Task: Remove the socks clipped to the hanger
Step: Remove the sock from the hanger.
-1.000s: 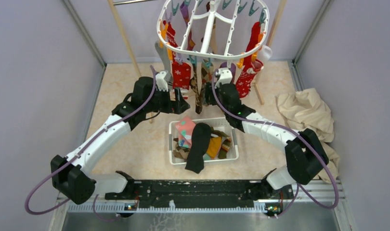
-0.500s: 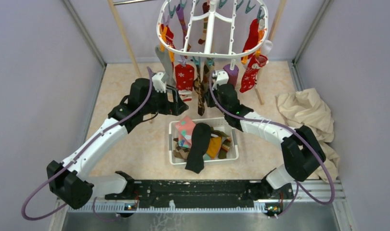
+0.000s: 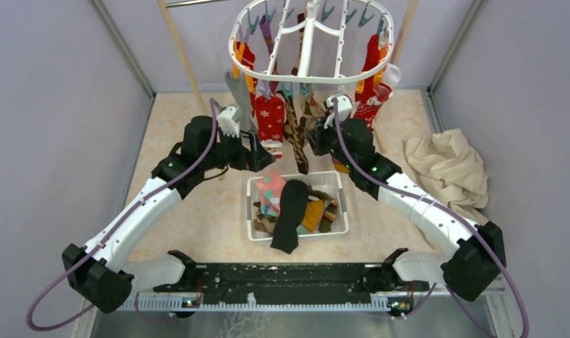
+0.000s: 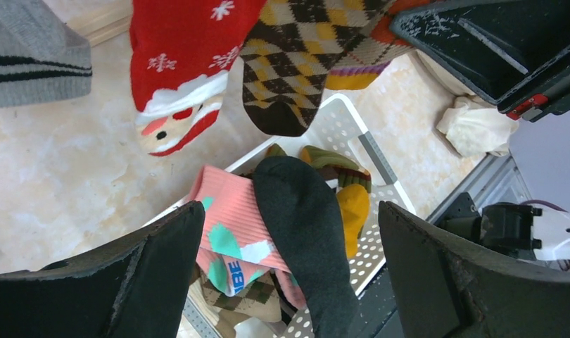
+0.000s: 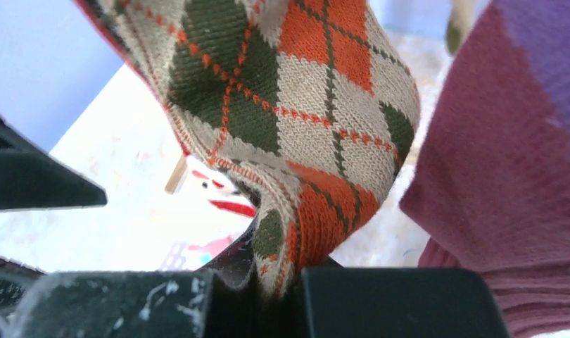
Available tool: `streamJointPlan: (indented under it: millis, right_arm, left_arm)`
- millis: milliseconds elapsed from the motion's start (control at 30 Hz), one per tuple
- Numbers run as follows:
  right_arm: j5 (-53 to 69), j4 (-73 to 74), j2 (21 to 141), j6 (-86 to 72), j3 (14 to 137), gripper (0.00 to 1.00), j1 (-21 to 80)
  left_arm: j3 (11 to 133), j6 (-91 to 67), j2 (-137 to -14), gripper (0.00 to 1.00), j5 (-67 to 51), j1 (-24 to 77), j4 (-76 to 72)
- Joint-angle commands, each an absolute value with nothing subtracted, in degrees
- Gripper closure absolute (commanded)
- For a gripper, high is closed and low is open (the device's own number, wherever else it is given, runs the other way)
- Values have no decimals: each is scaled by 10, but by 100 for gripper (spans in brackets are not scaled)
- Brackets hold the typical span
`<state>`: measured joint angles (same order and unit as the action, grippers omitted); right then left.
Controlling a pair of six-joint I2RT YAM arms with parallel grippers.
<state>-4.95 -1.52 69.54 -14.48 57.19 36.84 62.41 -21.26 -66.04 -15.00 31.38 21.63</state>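
At the overhead view's upper centre, the orange-and-green argyle sock (image 5: 296, 105) hangs lengthwise down from the hanger (image 3: 307, 76), its lower end pinched in the closed right tool (image 5: 275, 282), while the left tool (image 4: 289, 232) gapes empty nearby.

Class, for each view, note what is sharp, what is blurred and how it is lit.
Top external: evenly lit, sharp throughout. Left wrist: the black sock is crisp, the near fingers dark and soft. Right wrist: the argyle sock is close and fairly sharp; the floor behind it is washed out and blurred.
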Motion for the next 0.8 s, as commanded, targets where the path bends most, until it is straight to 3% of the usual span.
streamJointPlan:
  millis: [0,333,767]
  right_arm:
    - [32,60,663,-141,622,100,365]
    - [149,181,616,-146,665,100,365]
    - [250,172,610,-196,695,100,366]
  left_arm:
    - [622,-222,-639,1,-196,314,195]
    - [623,-226,-620,1,-231,314,190]
    - [536,-228,-588,1,-313,314,66]
